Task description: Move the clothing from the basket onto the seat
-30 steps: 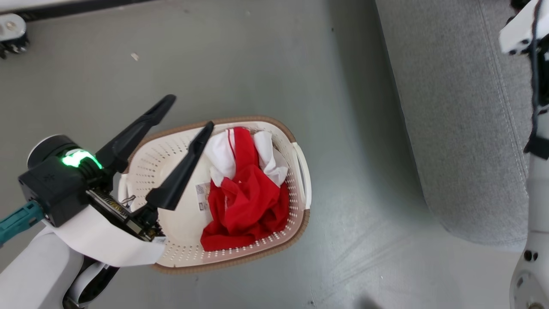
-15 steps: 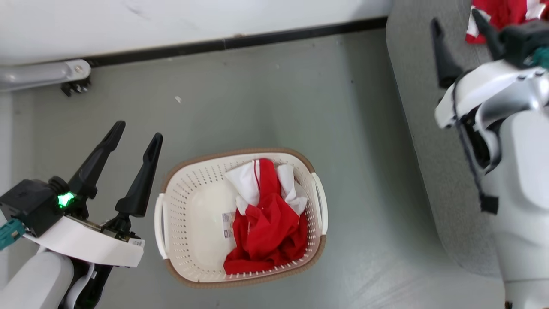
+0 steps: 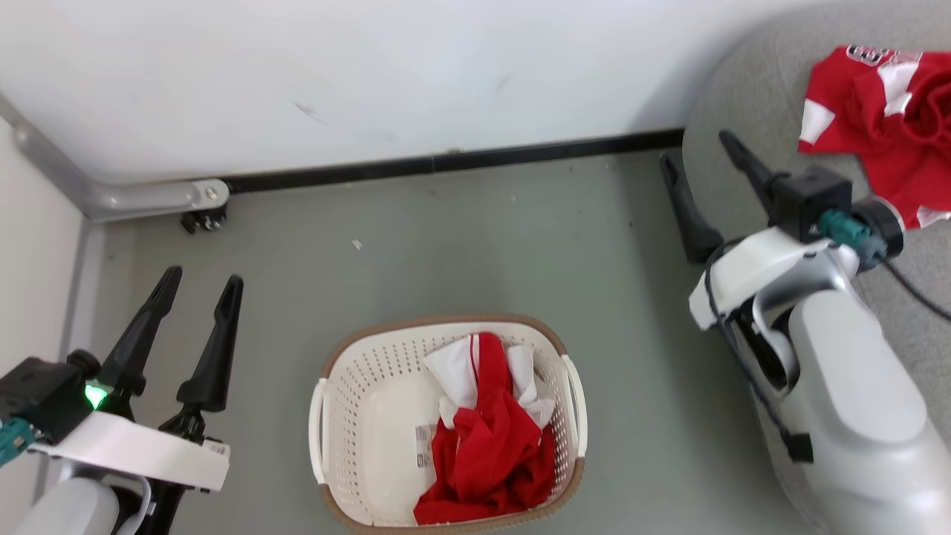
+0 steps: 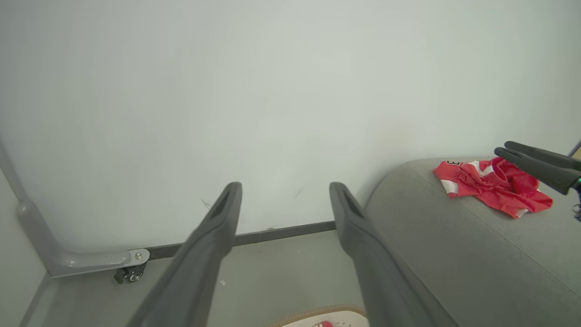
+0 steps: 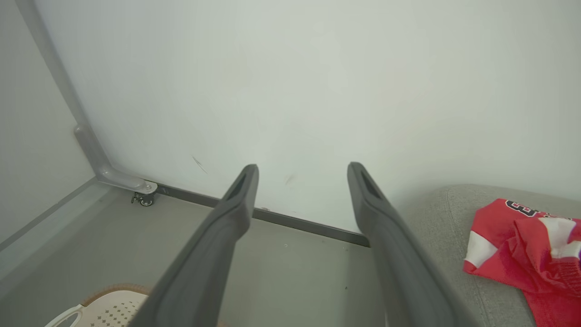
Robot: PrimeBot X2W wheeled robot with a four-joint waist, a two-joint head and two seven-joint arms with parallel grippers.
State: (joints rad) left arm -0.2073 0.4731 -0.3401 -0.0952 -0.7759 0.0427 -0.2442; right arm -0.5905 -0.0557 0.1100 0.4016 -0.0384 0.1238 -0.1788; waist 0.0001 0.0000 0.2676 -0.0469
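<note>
The cream basket [image 3: 349, 416] stands on the grey floor with red-and-white clothing [image 3: 487, 446] bunched in its right half. More red clothing [image 3: 869, 111] lies on the light-grey seat [image 3: 735, 104] at the upper right. My left gripper [image 3: 203, 281] hangs open and empty to the left of the basket. My right gripper [image 3: 695, 148] is open and empty at the seat's left edge, left of the clothing lying there. The left wrist view has its open gripper [image 4: 285, 188], the seat [image 4: 454, 254] and the clothing [image 4: 492, 184]. Between the open right gripper's [image 5: 303, 169] fingers is the wall.
A white wall with a black baseboard [image 3: 446, 160] runs behind the floor. A grey metal leg with a small caster [image 3: 200, 215] sits at the wall's left end. A pale panel [image 3: 30, 282] borders the left side. Bare floor lies between the basket and the seat.
The head camera has tilted up, bringing in the wall and the clothing on the seat. My left gripper has drawn back from over the basket to its left. My right gripper has come fully into view.
</note>
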